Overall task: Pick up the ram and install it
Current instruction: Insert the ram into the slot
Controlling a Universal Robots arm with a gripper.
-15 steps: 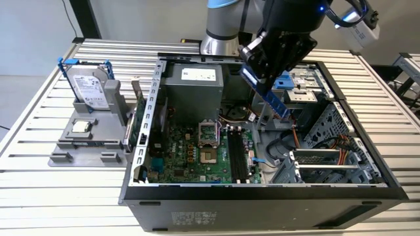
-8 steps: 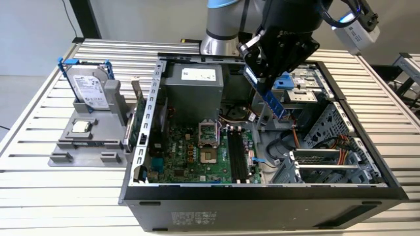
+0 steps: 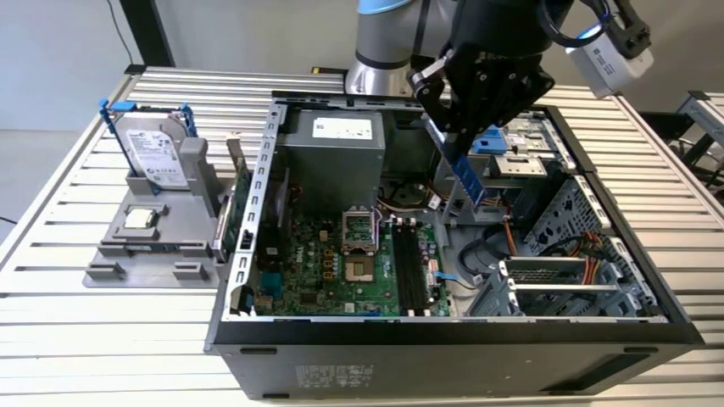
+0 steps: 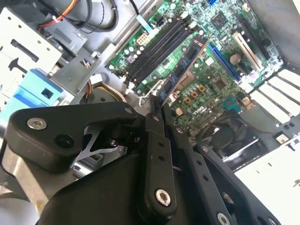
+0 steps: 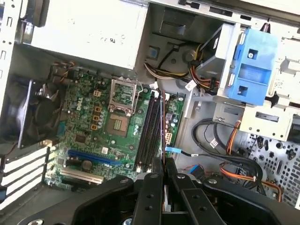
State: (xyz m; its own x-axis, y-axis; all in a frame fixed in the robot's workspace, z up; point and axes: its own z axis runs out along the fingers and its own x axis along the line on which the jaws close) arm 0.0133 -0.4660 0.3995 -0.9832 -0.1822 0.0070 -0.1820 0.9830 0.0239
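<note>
My gripper [image 3: 455,140] hangs over the open computer case [image 3: 243,254], shut on the ram [image 3: 470,178], a long narrow stick that slopes down from the fingers. In the first wrist view the ram [image 4: 185,68] [image 5: 162,126] shows edge-on, reaching out from the black fingertips [image 4: 154,110] [image 5: 151,180] toward the motherboard. It is in the air above the long black memory slots [image 3: 409,267] [image 4: 159,47] [image 5: 149,129], apart from them. The slots look bare.
A grey hard drive in a blue bracket [image 3: 153,153] stands on a grey holder at the exterior view's left, outside the case. Inside are the power supply [image 3: 334,148], CPU socket [image 3: 359,246], a blue drive bracket [image 5: 255,65], cables [image 5: 211,140] and a metal drive cage [image 3: 565,271].
</note>
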